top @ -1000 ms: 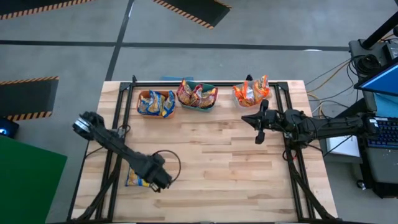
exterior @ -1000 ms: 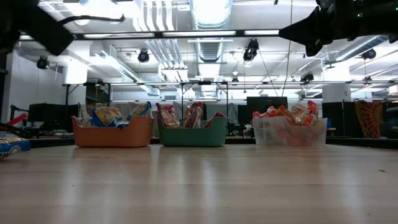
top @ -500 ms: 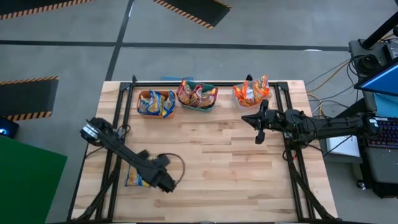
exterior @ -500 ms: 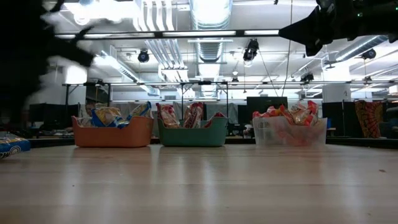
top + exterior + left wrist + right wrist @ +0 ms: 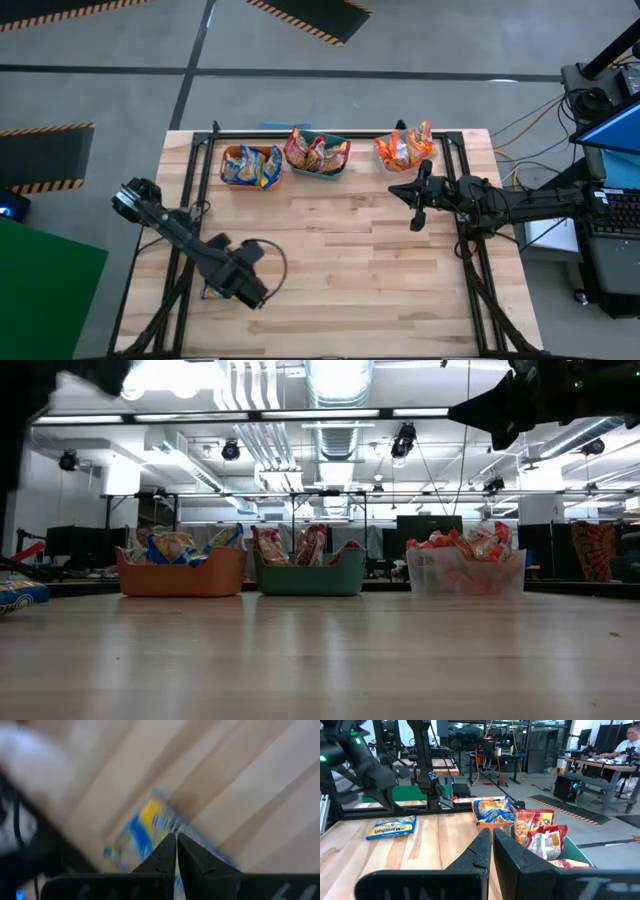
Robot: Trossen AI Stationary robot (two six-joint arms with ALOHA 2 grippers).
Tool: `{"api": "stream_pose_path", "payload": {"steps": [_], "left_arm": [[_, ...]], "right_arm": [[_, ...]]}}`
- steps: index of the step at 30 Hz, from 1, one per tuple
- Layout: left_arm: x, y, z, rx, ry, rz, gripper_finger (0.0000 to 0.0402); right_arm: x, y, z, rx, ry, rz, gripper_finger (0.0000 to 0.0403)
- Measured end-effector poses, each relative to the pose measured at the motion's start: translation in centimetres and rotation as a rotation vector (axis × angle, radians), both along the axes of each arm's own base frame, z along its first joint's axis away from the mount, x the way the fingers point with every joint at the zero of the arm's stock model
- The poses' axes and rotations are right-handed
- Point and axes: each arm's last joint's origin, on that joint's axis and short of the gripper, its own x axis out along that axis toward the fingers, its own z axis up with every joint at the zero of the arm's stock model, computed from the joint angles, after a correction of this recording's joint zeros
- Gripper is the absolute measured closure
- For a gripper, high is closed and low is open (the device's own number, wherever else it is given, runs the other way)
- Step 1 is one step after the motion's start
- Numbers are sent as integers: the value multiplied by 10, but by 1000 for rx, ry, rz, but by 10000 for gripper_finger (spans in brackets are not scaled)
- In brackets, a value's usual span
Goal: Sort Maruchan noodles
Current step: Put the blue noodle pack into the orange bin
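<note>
Right, my left gripper is above the last blue packet, fingers together. Descending like this nudges it toward the middle of the desk. Right gripper idle, fingers together.

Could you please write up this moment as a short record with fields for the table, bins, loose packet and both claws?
table: wooden table
orange bin: blue-and-yellow packets, far edge
green bin: maroon-pink packets, middle of row
clear bin: orange-red packets, right end of row
loose packet: blue-and-yellow, flat on table near left edge
left claw: shut, empty, over the loose packet
right claw: shut, empty, raised near the clear bin
left to sort: the one loose packet
</note>
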Motion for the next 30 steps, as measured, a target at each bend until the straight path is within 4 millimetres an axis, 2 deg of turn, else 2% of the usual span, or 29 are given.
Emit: {"api": "stream_pose_path", "payload": {"steps": [3, 7, 11, 13, 15, 17, 18, 21, 24, 27, 30], "left_arm": [[-12, 1, -22, -44, 88, 84, 402], [-19, 1, -54, -137, 167, 122, 402], [-21, 3, -76, -172, 143, 120, 402], [-17, 5, -82, -151, 73, 111, 402], [-2, 7, -79, -71, -130, 67, 402], [17, 7, -62, 37, -336, -7, 402], [23, 8, -51, 81, -374, -64, 402], [33, 5, -24, 122, -350, -262, 402], [40, -4, -7, 132, -374, -453, 402], [41, -21, -2, 139, -437, -689, 402], [37, -25, -3, 98, -511, -769, 402]], "right_arm": [[0, 0, 0, 10, 0, 0, 394], [0, 0, 0, 11, 1, 0, 394], [0, 0, 0, 11, 0, -1, 394], [0, 0, 0, 10, -1, -1, 394], [0, 0, 0, 10, -4, -1, 394], [0, 0, 0, 10, -6, -1, 394], [0, 0, 0, 10, -5, -1, 394], [0, 0, 0, 10, -5, -1, 394], [0, 0, 0, 9, -2, -1, 394], [1, 0, 0, -1, 2, -1, 394], [1, 0, -1, -1, 7, -1, 394]]}}
